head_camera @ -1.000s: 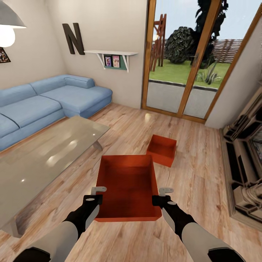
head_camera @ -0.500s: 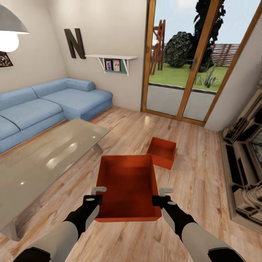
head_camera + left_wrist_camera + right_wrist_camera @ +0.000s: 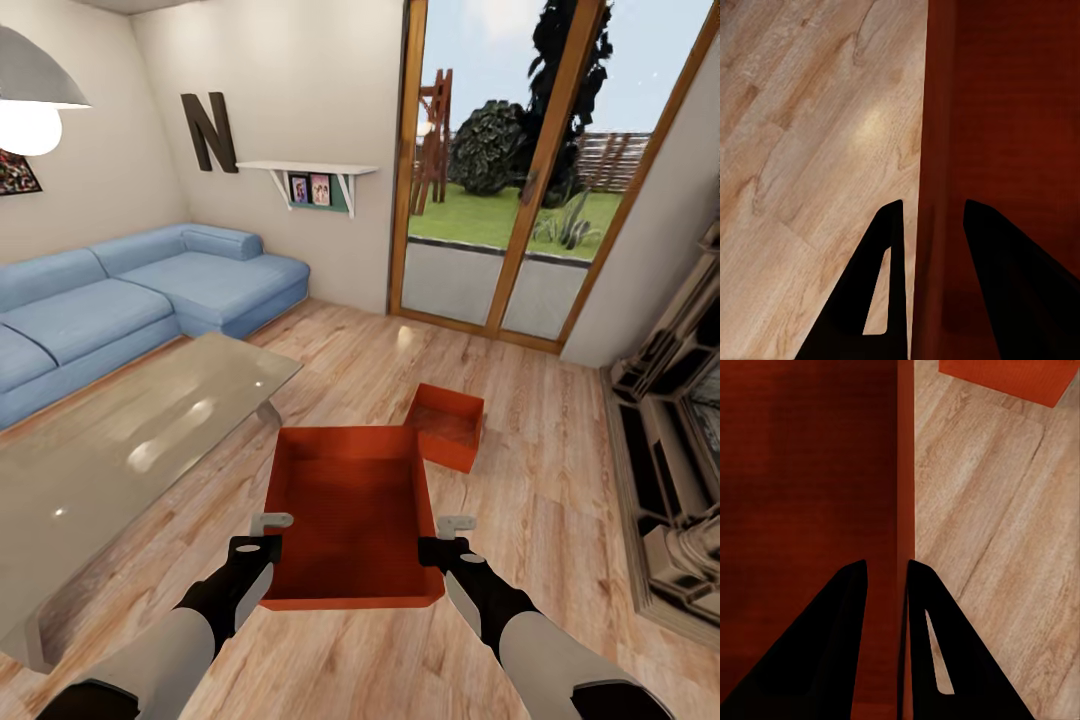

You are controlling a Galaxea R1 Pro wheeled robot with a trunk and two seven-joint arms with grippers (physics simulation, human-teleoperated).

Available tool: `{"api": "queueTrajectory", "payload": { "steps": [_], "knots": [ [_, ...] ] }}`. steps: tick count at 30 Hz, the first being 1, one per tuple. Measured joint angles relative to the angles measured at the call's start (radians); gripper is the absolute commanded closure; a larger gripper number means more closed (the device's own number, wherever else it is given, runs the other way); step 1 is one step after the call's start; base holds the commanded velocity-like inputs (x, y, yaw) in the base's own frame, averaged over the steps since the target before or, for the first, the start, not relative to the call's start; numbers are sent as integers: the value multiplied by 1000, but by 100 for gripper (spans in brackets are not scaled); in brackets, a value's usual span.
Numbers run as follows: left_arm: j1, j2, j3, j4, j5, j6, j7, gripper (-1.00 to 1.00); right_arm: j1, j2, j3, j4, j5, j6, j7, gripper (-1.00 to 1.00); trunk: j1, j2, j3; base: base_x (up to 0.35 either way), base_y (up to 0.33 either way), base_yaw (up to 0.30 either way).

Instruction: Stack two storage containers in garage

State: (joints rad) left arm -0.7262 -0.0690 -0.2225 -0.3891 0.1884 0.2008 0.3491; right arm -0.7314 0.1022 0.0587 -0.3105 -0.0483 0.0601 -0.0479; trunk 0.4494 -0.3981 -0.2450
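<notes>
Progress was slight: we held one red-orange open-top rectangular bin [image 3: 350,520] by its side walls, left gripper [image 3: 928,225] and right gripper [image 3: 886,581] each seemingly clamped astride a wall. Its twin bin [image 3: 445,425] sat on the wood-plank floor [image 3: 540,480] (garage unreached).

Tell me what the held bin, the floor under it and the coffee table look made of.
Held container: probably wood, matte red-orange, with thin walls and fine grain; the left gripper and right gripper each straddle a side wall.
Floor: wood planks, light, with visible grain and a soft sheen.
Coffee table: apparently a glass top, glossy, with bright reflections.
</notes>
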Motion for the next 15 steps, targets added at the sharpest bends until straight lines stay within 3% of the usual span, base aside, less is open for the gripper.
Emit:
{"api": "queueTrajectory", "payload": {
  "steps": [15],
  "knots": [
    [0, 0, 0, 0, 0, 0, 0, 100, 0, 0, -1, 0, 1, 0, 1, 100, 0, 0, 24, 0, 0, 0]
  ]
}}
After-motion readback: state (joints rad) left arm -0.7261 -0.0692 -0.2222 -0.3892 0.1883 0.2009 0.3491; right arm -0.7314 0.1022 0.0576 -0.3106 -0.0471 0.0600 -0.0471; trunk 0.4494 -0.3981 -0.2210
